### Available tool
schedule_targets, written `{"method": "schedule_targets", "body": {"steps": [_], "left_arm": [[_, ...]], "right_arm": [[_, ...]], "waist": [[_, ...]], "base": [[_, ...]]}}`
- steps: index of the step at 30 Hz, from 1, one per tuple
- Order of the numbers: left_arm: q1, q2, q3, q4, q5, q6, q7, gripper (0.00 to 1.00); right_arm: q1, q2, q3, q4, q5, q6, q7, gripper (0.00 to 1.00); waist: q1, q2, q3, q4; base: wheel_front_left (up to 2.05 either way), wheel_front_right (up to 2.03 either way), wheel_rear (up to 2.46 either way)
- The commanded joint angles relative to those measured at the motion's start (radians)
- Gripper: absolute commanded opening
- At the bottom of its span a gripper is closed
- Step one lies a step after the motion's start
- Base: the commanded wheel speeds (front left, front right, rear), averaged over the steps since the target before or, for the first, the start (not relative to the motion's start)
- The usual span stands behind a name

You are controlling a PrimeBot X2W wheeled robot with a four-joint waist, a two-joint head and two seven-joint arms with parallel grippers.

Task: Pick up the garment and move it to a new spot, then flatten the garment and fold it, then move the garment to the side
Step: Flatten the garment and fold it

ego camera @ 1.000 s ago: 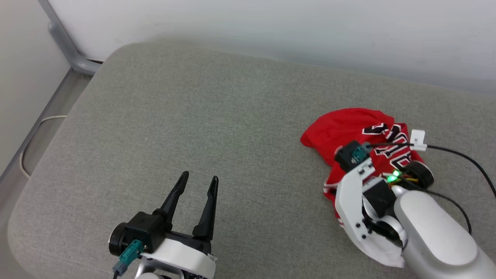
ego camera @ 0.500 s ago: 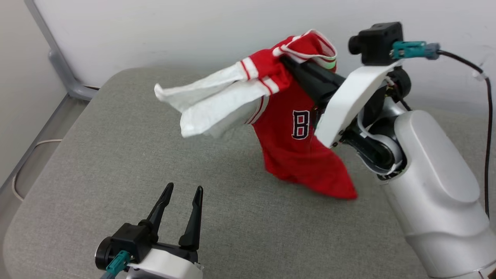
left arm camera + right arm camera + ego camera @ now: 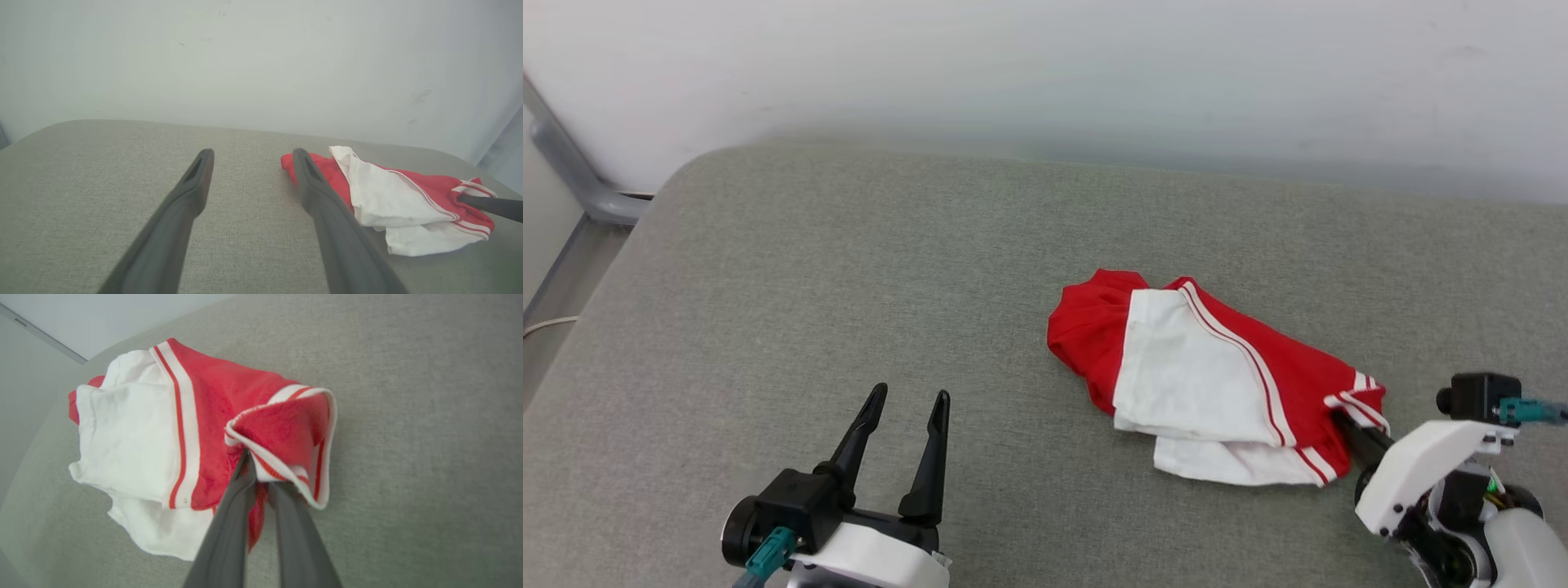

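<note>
Where the garment lies: one red jersey shirt (image 3: 1086, 327) sits crumpled on the right half of the grey upholstered pad (image 3: 809, 269), well in from the far edge and from the rounded left corners.
Make-up of the shirt: a red body and two white short sleeves, one lying on the other so that the upper covers most of the lower. Red-and-white striped trim runs along the sleeve seam and round the opening at the shirt's right end.
Writing: none can be read on the cloth faces that are turned up.
Grip on the right: the right gripper (image 3: 1347, 425) is clenched on the red jersey shirt (image 3: 135, 428). In the right wrist view its two dark fingers (image 3: 229, 522) run close together under the striped trim of the opening and pinch the cloth there.
Grip on the left: the left gripper (image 3: 910, 394) is released, its two fingers spread with nothing between them. It is over bare pad close to the near edge, well apart from the shirt and to its left.
Left wrist view: the shirt (image 3: 392, 196) lies beyond the right-hand finger, and the right gripper (image 3: 459, 198) reaches in from the right edge to the striped opening.
Counts: one shirt, two grippers, two fingers on each, two teal plugs (image 3: 768, 554), one by each wrist.
Around the pad: a pale wall (image 3: 1045, 65) behind the far edge, one grey metal tube (image 3: 572, 180) by the far left corner, one pale cable (image 3: 543, 328) beside the left edge.
</note>
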Motion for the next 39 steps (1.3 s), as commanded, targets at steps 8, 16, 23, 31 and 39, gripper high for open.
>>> {"method": "schedule_targets", "body": {"steps": [8, 16, 23, 31, 39], "left_arm": [[-0.021, 0.004, -0.012, 0.02, -0.002, -0.002, -0.003, 1.0], [-0.004, 0.003, -0.01, 0.027, -0.004, -0.002, -0.003, 1.0], [0.003, -0.001, -0.016, 0.024, -0.007, -0.002, -0.003, 1.0], [-0.014, -0.006, -0.03, 0.027, -0.013, -0.002, -0.003, 1.0], [-0.05, -0.009, -0.058, 0.037, -0.014, -0.002, -0.003, 1.0]], "right_arm": [[0.093, 0.047, -0.107, 0.13, -0.164, -0.001, -0.054, 1.0], [0.107, 0.007, -0.059, -0.04, -0.271, -0.001, -0.098, 1.0], [0.148, -0.075, 0.041, -0.337, -0.31, -0.001, 0.07, 1.0], [0.081, -0.147, 0.28, -0.517, -0.248, -0.001, 0.379, 1.0], [-0.081, -0.174, 0.491, -0.397, -0.215, -0.001, 0.494, 1.0]], "waist": [[0.0, 0.0, 0.006, -0.07], [0.0, 0.0, -0.024, -0.097], [0.0, 0.0, -0.033, -0.084], [0.0, 0.0, -0.007, -0.042], [0.0, 0.0, 0.037, 0.026]], "base": [[0.0, 0.0, 0.0], [0.0, 0.0, 0.0], [0.0, 0.0, 0.0], [0.0, 0.0, 0.0], [0.0, 0.0, 0.0]]}}
